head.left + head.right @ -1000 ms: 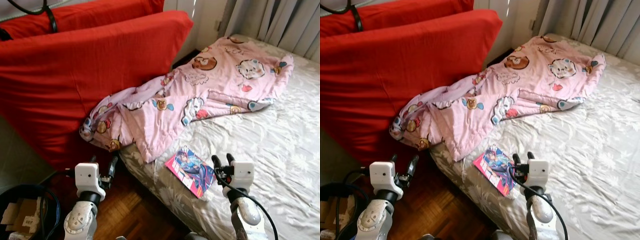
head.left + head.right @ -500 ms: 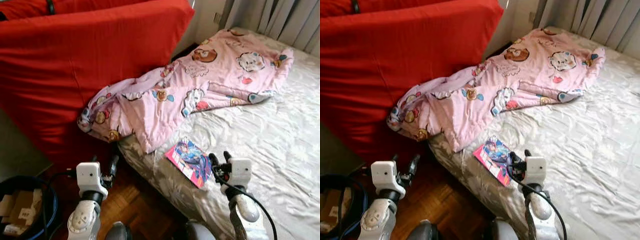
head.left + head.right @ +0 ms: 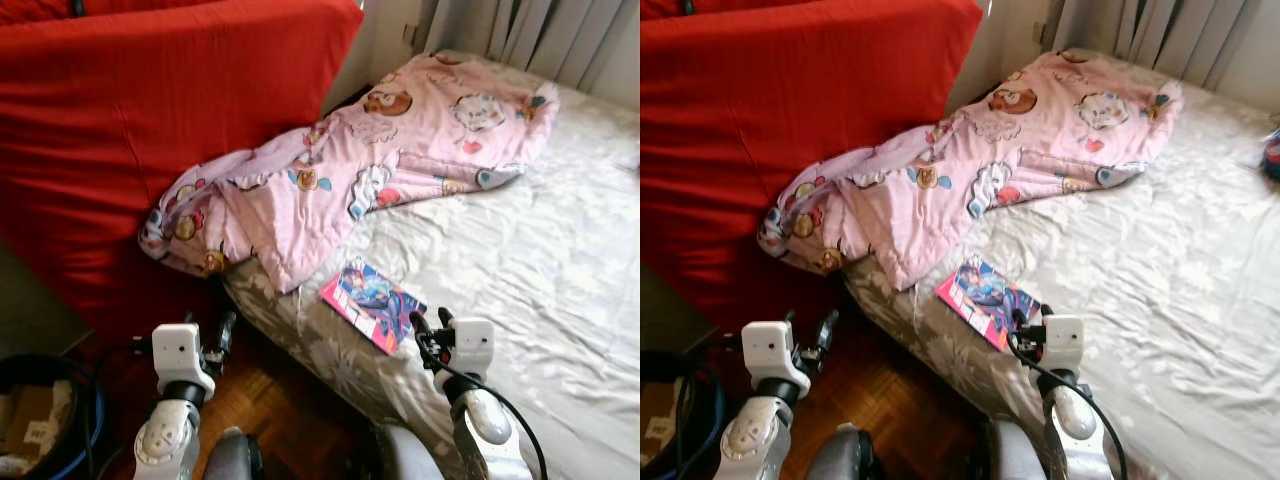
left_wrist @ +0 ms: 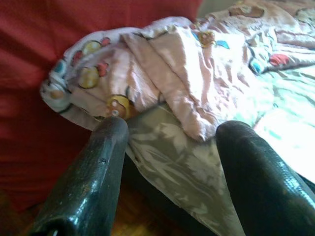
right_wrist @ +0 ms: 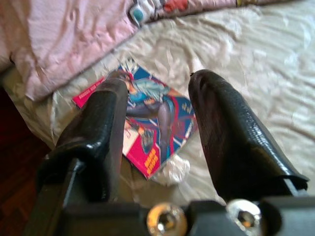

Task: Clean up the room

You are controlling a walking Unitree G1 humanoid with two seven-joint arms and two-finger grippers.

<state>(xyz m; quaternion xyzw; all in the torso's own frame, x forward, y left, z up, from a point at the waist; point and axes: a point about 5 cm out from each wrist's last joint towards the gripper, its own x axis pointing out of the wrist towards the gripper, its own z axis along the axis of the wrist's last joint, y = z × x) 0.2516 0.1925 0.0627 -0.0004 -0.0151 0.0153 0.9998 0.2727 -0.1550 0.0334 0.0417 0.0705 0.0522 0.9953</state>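
A colourful comic book (image 3: 372, 301) lies flat on the grey-white bed sheet (image 3: 540, 250), close to the bed's near edge. My right gripper (image 3: 430, 322) hovers open just short of the book's near corner, and the book (image 5: 147, 125) shows between its two fingers in the right wrist view. A crumpled pink cartoon blanket (image 3: 330, 180) sprawls from the bed's far side down over its left corner. Over the wooden floor beside the bed, my left gripper (image 3: 208, 325) is held open and empty, pointing at the blanket's hanging end (image 4: 98, 83).
A big red mattress (image 3: 150, 120) leans upright on the left against the bed. A blue bin (image 3: 45, 420) holding cardboard stands at the lower left on the wooden floor (image 3: 270, 410). Curtains (image 3: 540, 35) hang behind the bed. A small blue thing (image 3: 1272, 155) lies at the bed's right edge.
The whole picture has shifted as the camera moved in toward the bed. The book now lies slightly higher against my right gripper. Both grippers stay open.
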